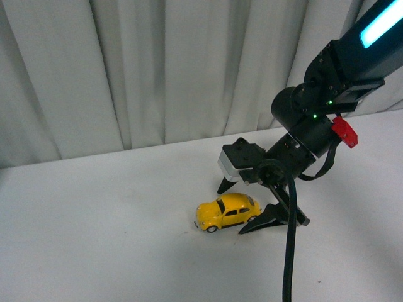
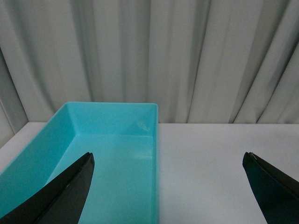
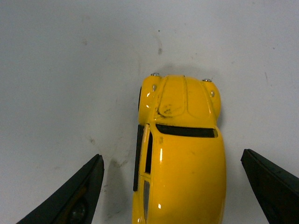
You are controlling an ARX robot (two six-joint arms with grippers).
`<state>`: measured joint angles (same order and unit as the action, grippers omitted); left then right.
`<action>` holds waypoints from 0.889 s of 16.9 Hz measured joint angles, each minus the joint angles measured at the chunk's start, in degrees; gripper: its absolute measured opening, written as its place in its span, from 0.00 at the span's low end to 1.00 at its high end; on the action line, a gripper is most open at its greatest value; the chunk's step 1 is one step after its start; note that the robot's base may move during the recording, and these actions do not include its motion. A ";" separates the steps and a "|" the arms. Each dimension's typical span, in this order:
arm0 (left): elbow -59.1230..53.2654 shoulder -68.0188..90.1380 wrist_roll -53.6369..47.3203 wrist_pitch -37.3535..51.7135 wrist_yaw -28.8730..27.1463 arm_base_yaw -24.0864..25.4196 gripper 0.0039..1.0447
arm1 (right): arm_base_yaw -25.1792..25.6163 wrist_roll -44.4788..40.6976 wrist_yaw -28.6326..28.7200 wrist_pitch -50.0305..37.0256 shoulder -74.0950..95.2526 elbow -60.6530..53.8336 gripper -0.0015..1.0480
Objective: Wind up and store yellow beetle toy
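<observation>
The right gripper (image 1: pixel 230 212), jaws spread wide, is hovering low over the yellow beetle toy (image 3: pixel 180 154) on the white table (image 1: pixel 94 239), the car's long axis lying between the jaws, its flanks facing them.

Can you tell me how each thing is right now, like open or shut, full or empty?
yellow beetle toy: upright on its wheels, not gripped.
right end effector: open, straddling the toy.
left end effector: open, holding nothing.
teal bin: empty in the part shown.
</observation>
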<state>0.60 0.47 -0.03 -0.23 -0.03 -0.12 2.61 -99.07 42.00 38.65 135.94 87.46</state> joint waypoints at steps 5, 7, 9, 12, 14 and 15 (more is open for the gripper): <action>0.00 0.00 0.00 0.00 0.02 0.00 0.94 | -0.44 0.63 -0.17 -1.14 0.11 0.00 0.40; 0.00 0.00 0.00 0.00 0.02 0.00 0.94 | -0.42 0.87 -0.09 -1.31 0.11 -0.09 0.40; 0.00 0.00 0.00 0.00 0.02 0.00 0.94 | -0.31 0.90 -0.02 -1.60 0.11 -0.42 0.40; 0.00 0.00 0.00 0.02 0.02 0.00 0.94 | 0.33 0.79 0.46 -1.79 0.09 -1.01 0.40; 0.00 0.00 0.00 0.00 0.04 0.00 0.94 | 1.95 0.15 1.11 -1.62 -0.24 -2.27 0.40; 0.00 0.00 0.00 0.00 0.02 0.00 0.94 | 2.80 -0.02 1.18 -1.36 -0.42 -2.84 0.40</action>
<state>0.60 0.47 -0.03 -0.23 -0.01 -0.12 5.41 -99.09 43.18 37.30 135.52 84.62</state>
